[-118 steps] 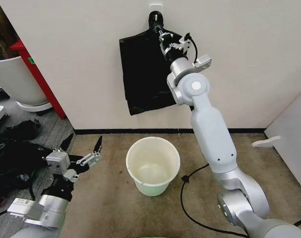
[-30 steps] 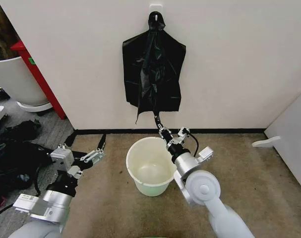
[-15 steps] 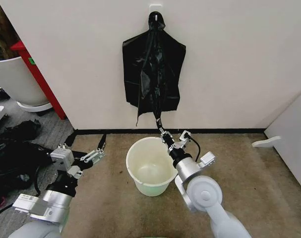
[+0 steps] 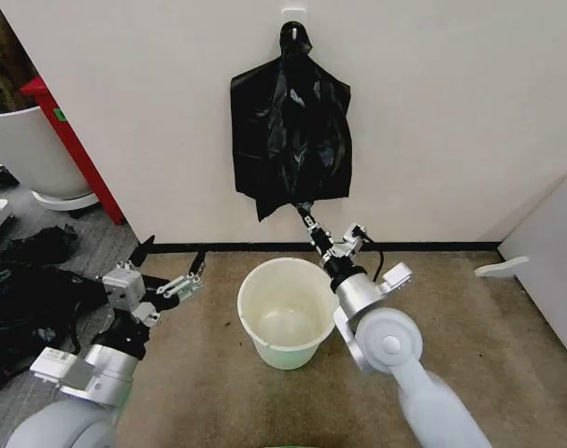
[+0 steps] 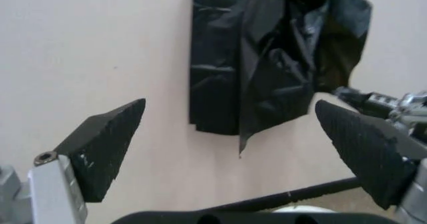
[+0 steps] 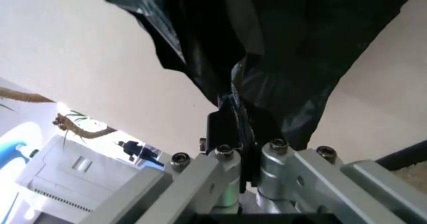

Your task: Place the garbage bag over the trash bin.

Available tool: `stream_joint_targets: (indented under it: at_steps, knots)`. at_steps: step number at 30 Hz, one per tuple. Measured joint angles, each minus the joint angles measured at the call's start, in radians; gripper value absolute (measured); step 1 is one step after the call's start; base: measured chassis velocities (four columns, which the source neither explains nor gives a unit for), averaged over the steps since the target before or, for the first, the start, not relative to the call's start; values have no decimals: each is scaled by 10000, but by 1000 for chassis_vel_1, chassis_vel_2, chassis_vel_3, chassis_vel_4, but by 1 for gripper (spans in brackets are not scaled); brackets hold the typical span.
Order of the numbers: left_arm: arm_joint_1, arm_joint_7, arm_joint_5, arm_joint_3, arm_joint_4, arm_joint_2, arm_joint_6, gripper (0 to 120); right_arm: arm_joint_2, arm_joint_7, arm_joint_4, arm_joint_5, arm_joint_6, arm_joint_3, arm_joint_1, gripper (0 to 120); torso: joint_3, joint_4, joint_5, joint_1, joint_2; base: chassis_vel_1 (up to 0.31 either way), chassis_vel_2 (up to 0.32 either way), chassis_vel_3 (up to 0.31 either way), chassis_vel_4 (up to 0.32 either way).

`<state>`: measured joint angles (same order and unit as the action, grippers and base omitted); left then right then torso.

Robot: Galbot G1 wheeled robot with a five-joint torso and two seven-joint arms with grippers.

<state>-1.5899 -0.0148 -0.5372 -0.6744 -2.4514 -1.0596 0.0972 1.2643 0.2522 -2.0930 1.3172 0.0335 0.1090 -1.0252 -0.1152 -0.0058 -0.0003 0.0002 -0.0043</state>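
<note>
We see the right gripper (image 4: 305,213) risen, its fingers pinching the loose glossy black plastic garbage bag's (image 4: 290,135) now-slackened lower edge.

The garbage bag (image 4: 290,140) hangs from a hook (image 4: 293,25) on the far wall. The right gripper (image 4: 307,213) reaches up and pinches the bag's bottom edge, its fingers closed on the plastic. Below it, the trash bin (image 4: 289,311) stands upright on the floor. The left gripper (image 4: 171,268) waits to the left of the bin, fingers spread wide, touching nothing.
</note>
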Motion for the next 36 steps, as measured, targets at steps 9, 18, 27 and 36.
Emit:
stream_joint_targets:
  at_steps: [9,18,27,36]
  knots:
    - [2474,906,-2619,276,558,2418,1067,100,-151,-91,157,-265,57,-119,13,0,0,-3,1,0,0,0,0,0,0]
    - [5833,1170,-3920,2067,1376,3085,1624,100,-268,-108,324,-358,83,-420,179,0,-1,-1,3,0,0,0,0,0,0]
    - [9343,1267,-3141,5443,3049,2650,1897,100,-376,-76,448,-369,94,-529,446,0,0,-1,2,1,0,0,0,0,0]
    - [11638,1499,-1966,7706,4168,1818,2486,100,-286,-84,482,-418,108,-529,490,0,-1,-2,5,1,0,0,0,0,0]
